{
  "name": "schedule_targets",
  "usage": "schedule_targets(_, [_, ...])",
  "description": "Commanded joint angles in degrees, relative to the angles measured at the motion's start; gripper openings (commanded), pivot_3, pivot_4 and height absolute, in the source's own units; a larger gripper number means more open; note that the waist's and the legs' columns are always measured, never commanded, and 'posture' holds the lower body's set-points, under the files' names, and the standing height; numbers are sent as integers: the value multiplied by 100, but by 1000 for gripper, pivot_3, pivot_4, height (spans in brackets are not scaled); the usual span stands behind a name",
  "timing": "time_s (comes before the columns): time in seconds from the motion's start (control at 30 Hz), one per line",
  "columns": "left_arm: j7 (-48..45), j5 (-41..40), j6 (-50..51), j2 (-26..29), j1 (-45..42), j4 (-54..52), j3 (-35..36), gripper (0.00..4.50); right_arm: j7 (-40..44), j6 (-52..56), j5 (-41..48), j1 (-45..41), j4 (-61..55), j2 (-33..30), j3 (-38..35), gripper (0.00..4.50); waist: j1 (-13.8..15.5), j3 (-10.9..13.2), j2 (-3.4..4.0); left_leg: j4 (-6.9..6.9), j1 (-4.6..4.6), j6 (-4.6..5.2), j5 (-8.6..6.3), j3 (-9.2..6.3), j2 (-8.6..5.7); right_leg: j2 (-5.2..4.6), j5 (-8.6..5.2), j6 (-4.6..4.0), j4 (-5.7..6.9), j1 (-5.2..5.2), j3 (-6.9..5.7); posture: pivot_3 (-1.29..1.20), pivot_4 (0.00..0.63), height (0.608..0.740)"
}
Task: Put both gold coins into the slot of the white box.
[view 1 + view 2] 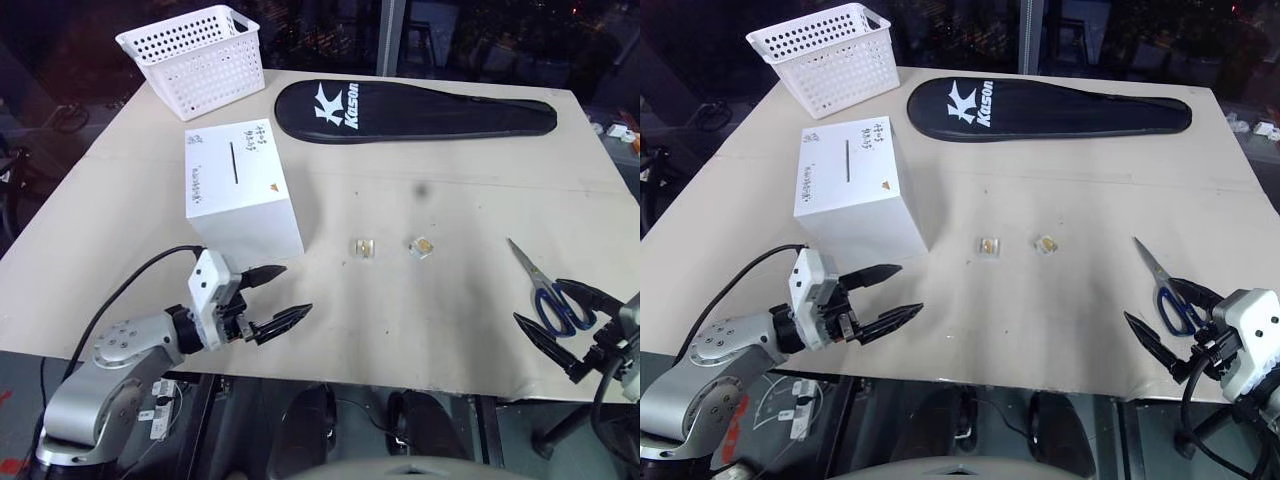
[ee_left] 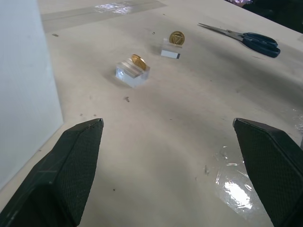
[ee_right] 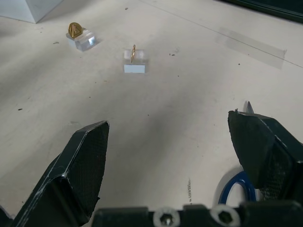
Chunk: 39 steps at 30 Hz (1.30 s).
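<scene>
The left pincer gapes wide, empty, beside the box. The right pincer also stands wide, holding nothing, over the scissors.

Left gripper and right gripper both gape wide, holding nothing.

Two gold coins stand on edge, each in a small clear block, side by side mid-table, apart from each other. Left of them sits the white box, upright, its dark slot running near-to-far across the top face.
</scene>
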Motion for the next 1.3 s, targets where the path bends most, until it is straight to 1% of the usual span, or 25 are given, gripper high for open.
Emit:
schedule_targets(0.03, [258,-408,265,18,-437,-302,140,4492,-682,893,384,-971,-253,-137,602,4341,4,0,0,0,0,0,0,0,0,0,0,0,0,0,0,0,150,740])
schedule_targets(0.07, [311,-623,418,46,-716,-400,128,4492,-1187,1564,353,-1823,-319,-156,1210,4341,-51,4,-24,0,1,0,0,0,0,1,0,0,0,0,0,0,150,740])
schedule_targets(0.1, [296,-732,495,91,-905,-472,99,4492,-1601,2160,383,-2510,-342,-119,1662,4341,-110,6,-35,-1,16,-2,0,2,7,6,1,1,1,8,5,0,150,740])
schedule_targets(0.13, [186,-787,532,165,-1014,-528,59,4492,-1895,2608,359,-3042,-303,-36,1989,4341,-138,29,-24,35,5,-4,0,13,33,2,23,-19,9,-3,-17,0,150,740])
schedule_targets(0.17, [83,-815,559,219,-1063,-548,37,4492,-2064,2874,352,-3346,-245,54,2137,4341,-118,25,-16,54,-8,-6,3,-1,44,-5,59,-32,0,-10,-48,0,150,740])
schedule_targets(0.2, [56,-894,626,249,-1141,-555,39,4492,-2220,3130,427,-3625,-165,162,2255,4341,-92,13,-14,52,1,-5,4,-11,42,-8,62,-36,-6,-5,-62,0,150,740])
schedule_targets(0.23, [44,-996,696,284,-1222,-550,43,4500,-2354,3358,469,-3860,-86,249,2360,3832,-63,-1,-11,48,10,-6,3,-23,35,-11,62,-36,-6,3,-75,0,150,740])
schedule_targets(0.27, [-12,-1044,717,338,-1295,-551,27,4500,-2461,3551,481,-4064,4,316,2481,3758,-17,4,0,38,13,-7,3,-28,32,-7,59,-38,-9,2,-82,0,150,740])
schedule_targets(0.3, [-52,-1064,728,376,-1342,-556,6,4500,-2509,3696,481,-4219,75,341,2614,3235,26,5,0,33,-3,6,11,-36,25,0,58,-41,-10,-4,-87,0,150,740])
schedule_targets(0.33, [-69,-1078,753,394,-1374,-563,-9,4500,-2551,3846,458,-4370,175,349,2758,2819,54,5,0,27,-12,3,11,-37,19,16,60,-49,-9,-10,-89,0,150,740])
schedule_targets(0.43, [-167,-1022,721,435,-1370,-615,-73,4500,-2675,4057,319,-4747,565,401,3090,2819,57,5,0,25,-12,-9,10,-34,8,20,60,-27,-9,-8,-89,0,150,740])
schedule_targets(0.5, [-168,-1009,693,423,-1322,-652,-84,4500,-2684,4043,205,-4940,798,416,3314,2356,54,5,1,25,-10,-11,9,-29,2,18,55,-14,-9,-6,-96,0,150,740])
schedule_targets(0.53, [-151,-1016,692,410,-1298,-662,-73,4500,-2678,4024,138,-5002,882,402,3421,1983,53,5,0,25,-10,-10,8,-26,1,17,55,-12,-10,-6,-96,0,150,740])
schedule_targets(0.57, [-147,-1012,680,407,-1267,-668,-60,4500,-2664,3979,51,-5051,952,362,3539,1342,54,6,0,26,-9,-9,7,-25,1,17,54,-11,-10,-6,-96,0,150,740])
schedule_targets(0.6, [-166,-992,650,413,-1212,-674,-40,4500,-2663,3941,-4,-5103,1033,362,3607,1137,55,6,0,27,-10,-6,6,-26,1,17,54,-10,-10,-6,-97,0,150,740])
schedule_targets(0.73, [-252,-897,499,437,-976,-651,54,4500,-2610,3911,-112,-5255,1273,399,3737,1137,52,6,2,27,-4,6,-2,-27,3,17,47,0,-6,-4,-100,0,150,740])
schedule_targets(0.77, [-260,-885,474,436,-944,-656,62,4500,-2607,3910,-139,-5280,1330,403,3752,793,52,6,2,28,-4,7,-2,-28,4,17,43,2,-3,-4,-100,0,150,740])
schedule_targets(0.8, [-260,-878,459,432,-926,-667,61,4500,-2602,3908,-156,-5290,1363,404,3754,677,54,6,2,30,-4,7,-2,-28,5,18,42,2,-2,-4,-101,0,150,740])
schedule_targets(0.87, [-227,-860,419,410,-850,-706,75,4500,-2581,3839,-255,-5353,1449,376,3812,49,60,6,2,35,-3,7,-2,-30,5,17,41,-2,6,-4,-102,0,150,740])
schedule_targets(1.17, [-143,-823,318,380,-710,-776,67,4500,-2466,3795,-407,-5486,1593,417,3858,49,54,7,2,40,-2,8,-2,-31,5,16,42,-3,19,-5,-102,0,150,740])
schedule_targets(1.27, [-141,-799,289,386,-675,-764,71,4500,-2229,3648,-418,-5501,1514,288,3915,49,52,7,3,41,-2,8,-2,-29,5,16,42,-3,18,-5,-100,0,150,740])
schedule_targets(1.3, [-136,-803,286,386,-665,-764,73,4500,-2301,3701,-409,-5494,1521,363,3811,269,52,7,3,41,-2,8,-2,-29,5,16,42,-3,18,-5,-100,0,150,740])
